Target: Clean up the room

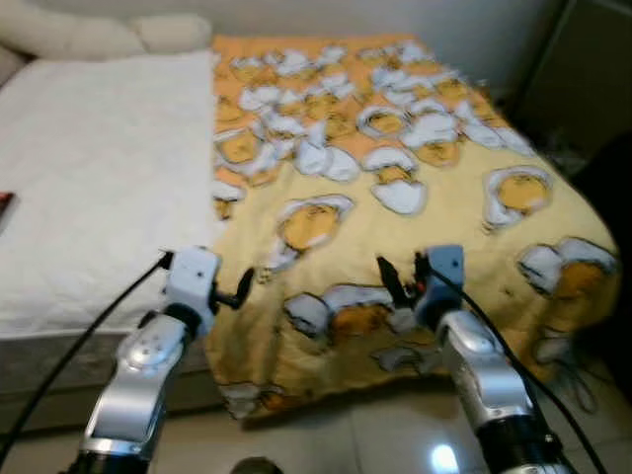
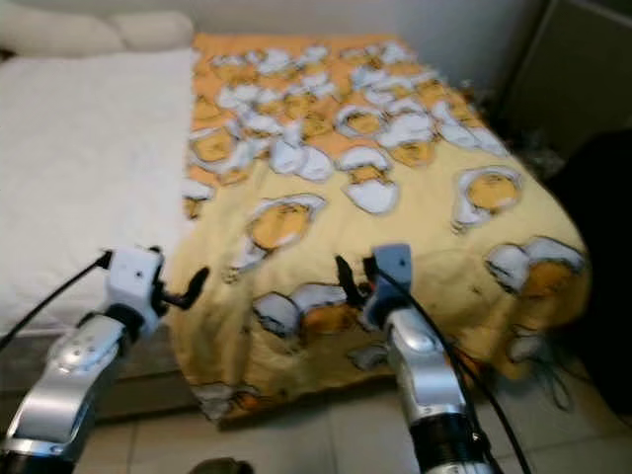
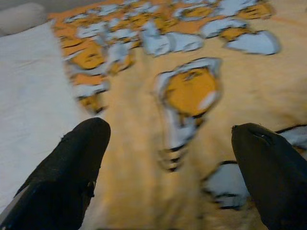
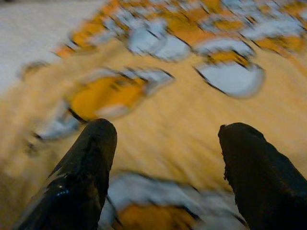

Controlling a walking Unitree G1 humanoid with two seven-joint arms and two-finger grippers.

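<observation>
A yellow blanket point(image 1: 395, 188) printed with white-and-orange cartoon figures covers the right part of a bed and hangs over its foot end. The left part of the bed is bare white sheet point(image 1: 99, 168). My left gripper point(image 1: 240, 286) is held up at the blanket's left edge near the foot of the bed, open, with blanket between its fingers point(image 3: 72, 167) in the left wrist view. My right gripper point(image 1: 400, 281) hovers open over the blanket's hanging front part, its fingers point(image 4: 91, 158) spread above the fabric. The views are blurred.
Cream pillows point(image 1: 99, 35) lie at the head of the bed. A dark red object point(image 1: 5, 205) sits at the sheet's left edge. Dark furniture point(image 1: 583, 79) stands to the right of the bed. Tiled floor point(image 1: 336, 434) lies below, with cables point(image 1: 568, 380) by the bed's right corner.
</observation>
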